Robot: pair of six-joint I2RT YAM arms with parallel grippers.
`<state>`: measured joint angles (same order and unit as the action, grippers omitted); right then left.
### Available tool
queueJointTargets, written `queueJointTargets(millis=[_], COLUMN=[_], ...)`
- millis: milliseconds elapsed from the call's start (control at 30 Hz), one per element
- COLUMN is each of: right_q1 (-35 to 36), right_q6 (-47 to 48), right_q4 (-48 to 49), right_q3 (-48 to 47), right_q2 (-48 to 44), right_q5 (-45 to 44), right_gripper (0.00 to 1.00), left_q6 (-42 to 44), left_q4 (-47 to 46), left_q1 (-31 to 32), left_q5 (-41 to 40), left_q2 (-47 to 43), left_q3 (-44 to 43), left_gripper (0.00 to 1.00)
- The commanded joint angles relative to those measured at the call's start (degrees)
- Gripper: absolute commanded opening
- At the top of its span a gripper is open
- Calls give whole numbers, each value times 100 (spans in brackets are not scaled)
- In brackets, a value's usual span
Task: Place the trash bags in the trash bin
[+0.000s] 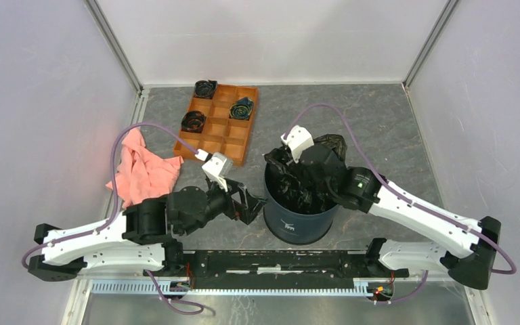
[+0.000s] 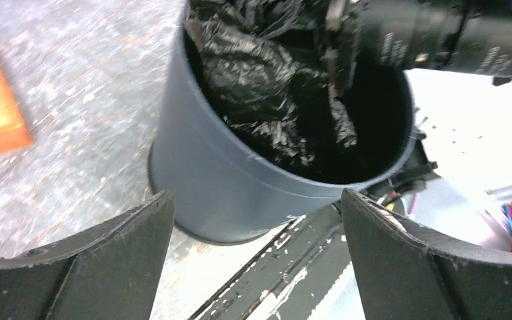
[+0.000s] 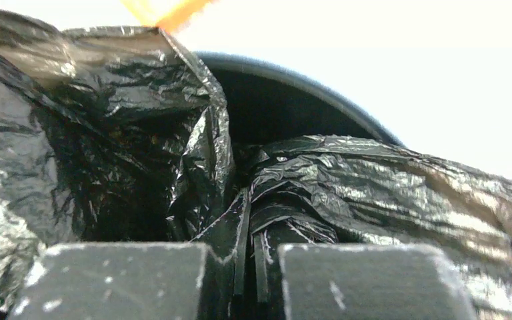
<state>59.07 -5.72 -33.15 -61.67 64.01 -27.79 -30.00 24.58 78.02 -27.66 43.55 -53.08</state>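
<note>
The dark navy trash bin point(image 1: 302, 220) stands near the front middle of the table, white logo toward me. The glossy black trash bag point(image 1: 296, 177) is bunched inside it and spills over the far rim. My right gripper point(image 1: 319, 177) reaches into the bin from the right and is shut on a pinch of the bag film point(image 3: 245, 227). My left gripper point(image 1: 256, 203) is open and empty, just left of the bin wall point(image 2: 233, 193); the bag point(image 2: 260, 73) shows inside the bin in the left wrist view.
An orange compartment tray point(image 1: 233, 132) with three small black spiral rolls sits at the back left. A pink cloth point(image 1: 143, 169) lies at the left. The black rail point(image 1: 277, 261) runs along the near edge.
</note>
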Motion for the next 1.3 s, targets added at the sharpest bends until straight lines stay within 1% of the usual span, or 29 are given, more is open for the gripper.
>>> queueJointTargets(millis=[0,100,233,333,433,500,567,700,800,867,933,1000,1067,1133,1267], right_q1=[-344,-664,-1032,-1120,-1186,-1243,-1258,-1259,-1257,-1254,-1257,-1259,-1255,-1259,-1256], right_q6=[134,194,297,602,963,1054,1053,976,780,736,756,756,718,699,506], right_q4=[1329,1786,1959,2131,2226,2203,1960,1098,670,478,275,281,314,315,349], right_q3=[-51,-102,-534,-729,-893,-1033,-1303,-1734,-1643,-1559,-1596,-1586,-1642,-1717,-1848], right_q2=[200,441,960,1242,1508,1705,1821,1646,1198,962,818,707,676,710,616], right_q5=[1021,1335,1822,2126,2394,2407,2414,2530,2417,2461,2424,2411,2503,2663,2554], right_gripper=[4,3,0,0,0,0,0,1,4,8,16,17,18,18,18], left_q6=[-1145,-1244,-1236,-982,-674,-506,-354,-57,198,306,363,376,376,449,761], left_q4=[684,640,778,622,363,461,689,856,1208,1455,1498,1339,1228,1265,1292], left_q1=[-1,-143,-786,-1131,-1290,-1477,-1578,-1619,-1824,-2002,-2181,-2311,-2379,-2408,-2534], left_q5=[-1081,-932,-239,187,413,631,716,792,850,1052,1458,1844,2001,1938,1461], left_q2=[179,438,1077,1228,1258,1436,1617,1381,1192,1109,972,828,799,831,1046], left_q3=[75,126,-109,-193,-163,-299,-468,-474,-646,-901,-1150,-1424,-1727,-2045,-2551], left_gripper=[100,100,100,100,100,100,100,100,100,100,100,100,100,100,100])
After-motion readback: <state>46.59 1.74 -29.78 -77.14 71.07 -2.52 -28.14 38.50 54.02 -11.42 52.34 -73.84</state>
